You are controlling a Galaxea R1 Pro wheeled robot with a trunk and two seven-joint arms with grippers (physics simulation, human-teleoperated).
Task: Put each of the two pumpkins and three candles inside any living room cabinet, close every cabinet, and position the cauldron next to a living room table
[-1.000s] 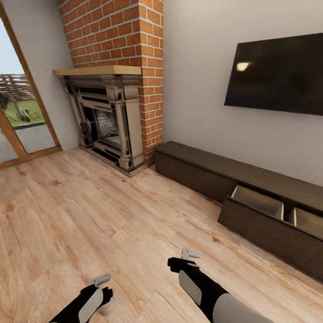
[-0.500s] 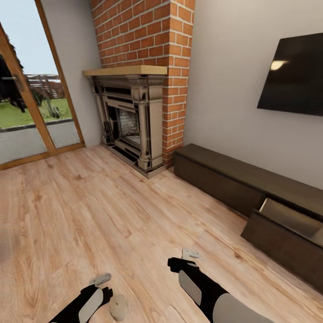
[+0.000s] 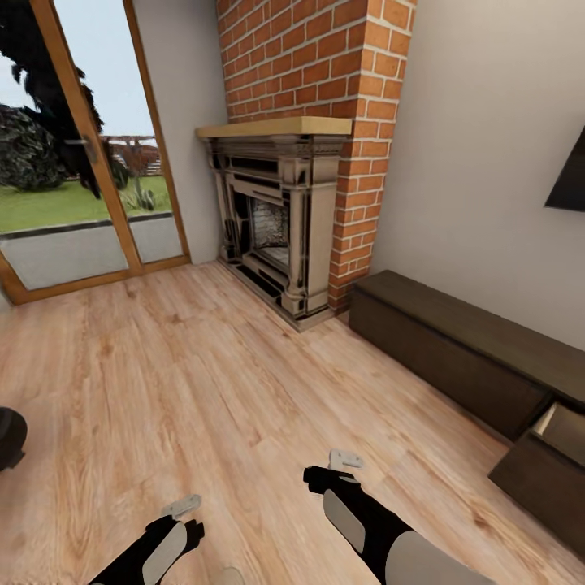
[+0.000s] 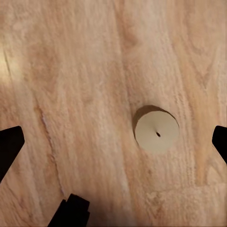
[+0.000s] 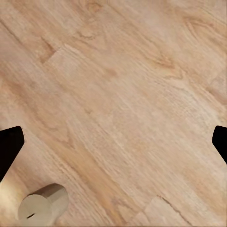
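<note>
Candle (image 4: pixel 156 133), short pale beige cylinder with a dark wick dot: one item, upright on the light wood plank floor (image 3: pixel 203 382), seen from above in my left wrist view between my wide-spread, empty left gripper (image 4: pixel 113 142) fingertips. A candle (image 5: pixel 43 205) of the same make shows in my right wrist view, standing upright on the planks; I cannot tell whether it is the same one.

Change from half a second ago: my head view has swung leftward. The brick fireplace (image 3: pixel 284 219) now sits near 12 o'clock, the glass patio door (image 3: pixel 73 162) fills 10 o'clock, and the black wall television (image 3: pixel 569 175) is cut down to a sliver at 2 o'clock. The long low dark-brown wood cabinet (image 3: pixel 455 349) lies at 3 o'clock, its open drawer (image 3: pixel 561 426) showing a pale interior at the frame edge. A dark rounded object (image 3: pixel 10 439) has entered at 9 o'clock; too little shows to name it.

Arms: both forearms reach forward and low over the floor at 6 o'clock. Right gripper (image 5: pixel 113 142): fingers spread wide, holding nothing.
</note>
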